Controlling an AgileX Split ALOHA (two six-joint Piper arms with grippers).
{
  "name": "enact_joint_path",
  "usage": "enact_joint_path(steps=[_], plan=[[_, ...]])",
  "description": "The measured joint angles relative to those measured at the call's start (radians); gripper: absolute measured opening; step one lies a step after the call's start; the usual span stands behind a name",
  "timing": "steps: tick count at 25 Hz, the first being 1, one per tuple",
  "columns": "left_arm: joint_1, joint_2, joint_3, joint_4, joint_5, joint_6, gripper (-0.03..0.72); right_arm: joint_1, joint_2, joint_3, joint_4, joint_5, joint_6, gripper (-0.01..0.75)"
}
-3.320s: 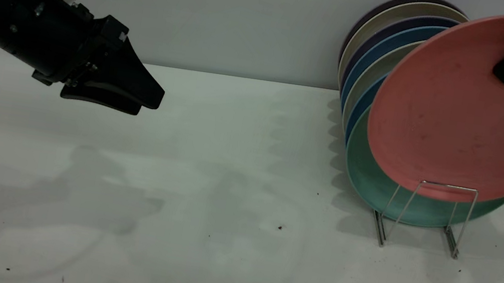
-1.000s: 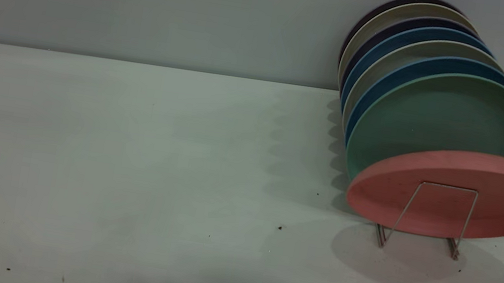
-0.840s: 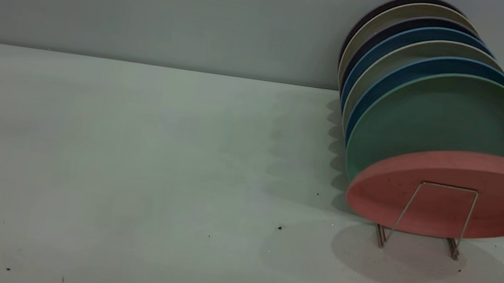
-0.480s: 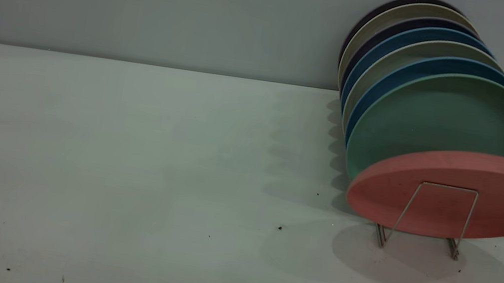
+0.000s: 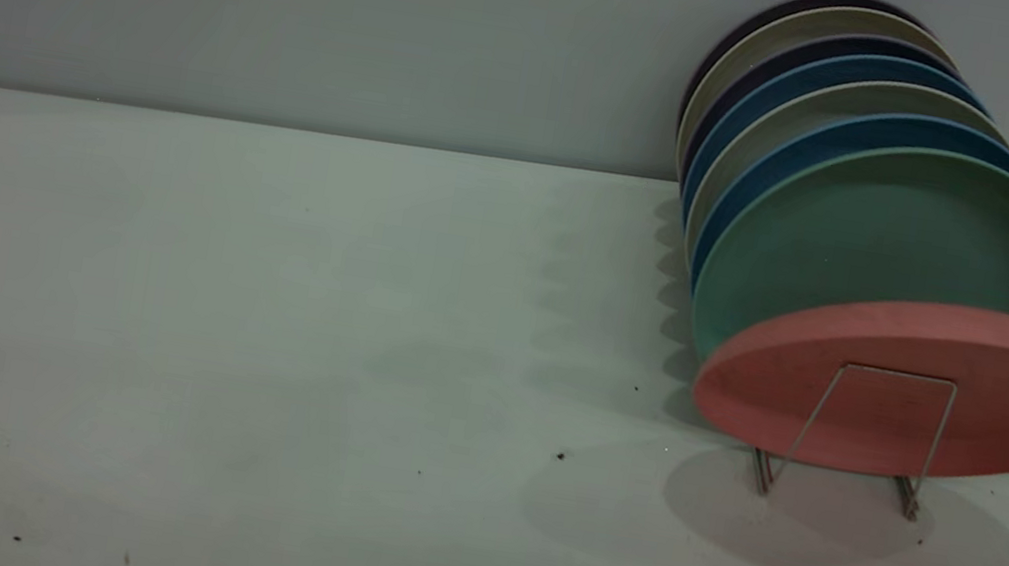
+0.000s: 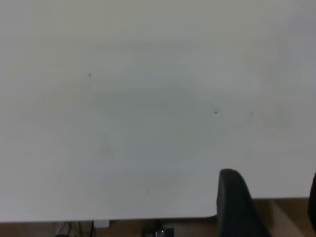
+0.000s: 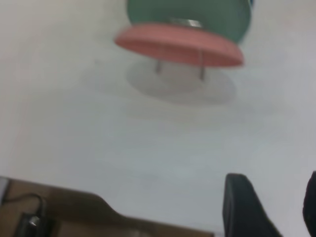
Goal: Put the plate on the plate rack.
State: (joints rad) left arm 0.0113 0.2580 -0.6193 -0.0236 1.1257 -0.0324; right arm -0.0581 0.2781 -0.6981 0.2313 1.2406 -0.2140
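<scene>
The salmon-pink plate (image 5: 913,388) is tipped forward at the front end of the wire plate rack (image 5: 845,433), leaning on the front loop; it also shows far off in the right wrist view (image 7: 177,44). No gripper touches it. Both arms are out of the exterior view. My left gripper (image 6: 269,190) is open and empty over the table's near edge. My right gripper (image 7: 271,195) is open and empty, well back from the rack (image 7: 180,64).
Behind the pink plate a mint-green plate (image 5: 897,234), blue plates (image 5: 791,136) and several other plates stand upright in the rack against the back wall. The white table (image 5: 253,334) has a few dark specks. The table edge shows in both wrist views.
Earlier the right gripper held the pink plate upright at the rack and the left gripper hovered at the left. Now the plate is released and tipped forward, and both arms have withdrawn.
</scene>
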Motion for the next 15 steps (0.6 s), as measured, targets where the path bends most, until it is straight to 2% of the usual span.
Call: enact_joint_path(steps=[7, 15], plan=[[0.0, -0.094, 0.057, 0.073, 0.035, -0.041, 0.393, 0.0, -0.089, 0.178, -0.091, -0.046, 0.002, 0.32], [0.0, -0.183, 0.117, 0.077, 0.021, -0.028, 0.393, 0.0, -0.1, 0.217, -0.113, -0.098, -0.001, 0.32]])
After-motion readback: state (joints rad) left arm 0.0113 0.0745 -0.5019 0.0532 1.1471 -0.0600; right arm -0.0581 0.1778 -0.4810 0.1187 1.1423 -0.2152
